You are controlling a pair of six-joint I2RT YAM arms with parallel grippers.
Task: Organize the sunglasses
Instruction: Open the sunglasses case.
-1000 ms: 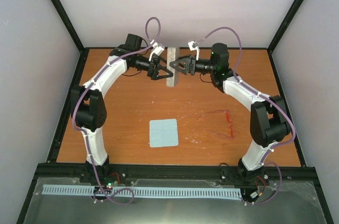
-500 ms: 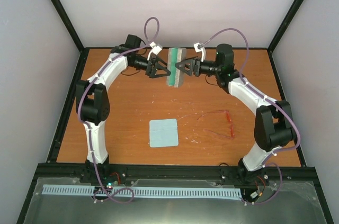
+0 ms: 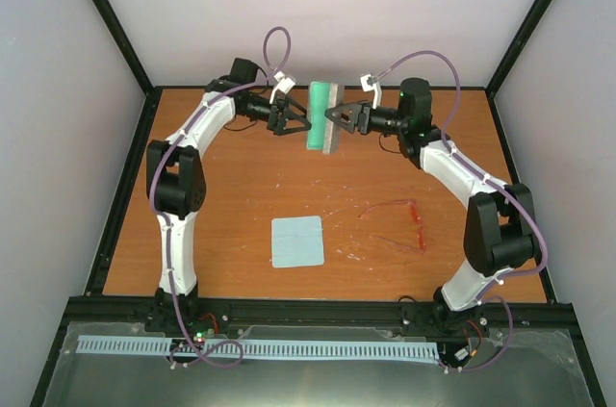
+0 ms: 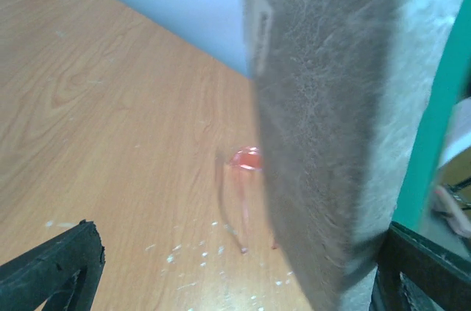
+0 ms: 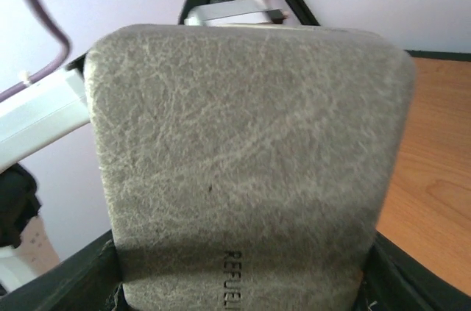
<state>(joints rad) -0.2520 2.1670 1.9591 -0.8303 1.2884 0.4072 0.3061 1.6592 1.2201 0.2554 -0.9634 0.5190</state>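
Observation:
The grey case point(image 3: 333, 118) is held upright above the back of the table, opened a little so its green lining point(image 3: 316, 116) shows. My right gripper point(image 3: 334, 118) is shut across the case's width; its grey outer face fills the right wrist view point(image 5: 243, 149). My left gripper point(image 3: 304, 125) is open, with its jaws spread wide; the case's other half point(image 4: 331, 105) rests by its right finger point(image 4: 423, 270), and its left finger point(image 4: 51, 267) is clear of it. The red-pink sunglasses point(image 3: 399, 224) lie unfolded on the table at the right, partly seen in the left wrist view point(image 4: 246, 158).
A pale blue square cloth point(image 3: 296, 241) lies flat near the table's front middle. The wooden table point(image 3: 241, 195) is walled by a black frame and pale panels on three sides. White specks dot the wood under the left gripper.
The closed grey case has swung open, showing its green lining. The right gripper has shifted slightly to the right with it. Sunglasses and cloth have not moved.

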